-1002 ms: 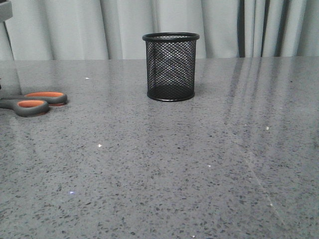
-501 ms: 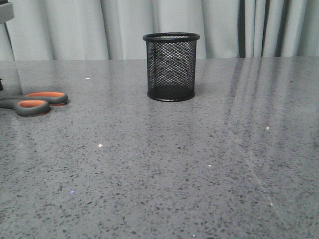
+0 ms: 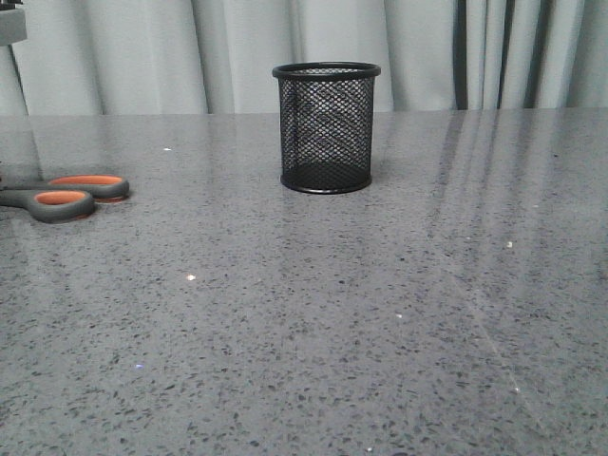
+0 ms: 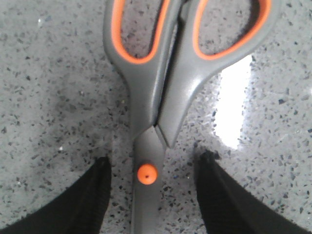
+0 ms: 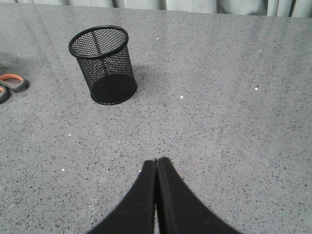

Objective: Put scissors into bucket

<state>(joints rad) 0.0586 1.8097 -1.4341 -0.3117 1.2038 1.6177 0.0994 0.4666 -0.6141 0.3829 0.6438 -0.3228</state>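
Note:
The scissors (image 3: 66, 194) lie flat at the table's left edge, grey handles with orange lining; their blades run out of the front view. In the left wrist view the scissors (image 4: 156, 97) lie closed, the orange pivot between the two black fingers. My left gripper (image 4: 153, 163) is open, straddling the pivot, with a gap on each side. The bucket (image 3: 326, 127), a black wire-mesh cup, stands upright at the table's middle back, also seen in the right wrist view as the bucket (image 5: 103, 64). My right gripper (image 5: 156, 162) is shut on nothing, above bare table in front of the bucket.
The grey speckled table (image 3: 380, 313) stretches wide around the bucket. Pale curtains (image 3: 142, 57) hang behind the far edge. A bright light reflection (image 4: 234, 107) lies on the surface beside the scissors' handle.
The scene is almost still. At the far left edge of the front view a dark bit near the scissors has slipped out of sight.

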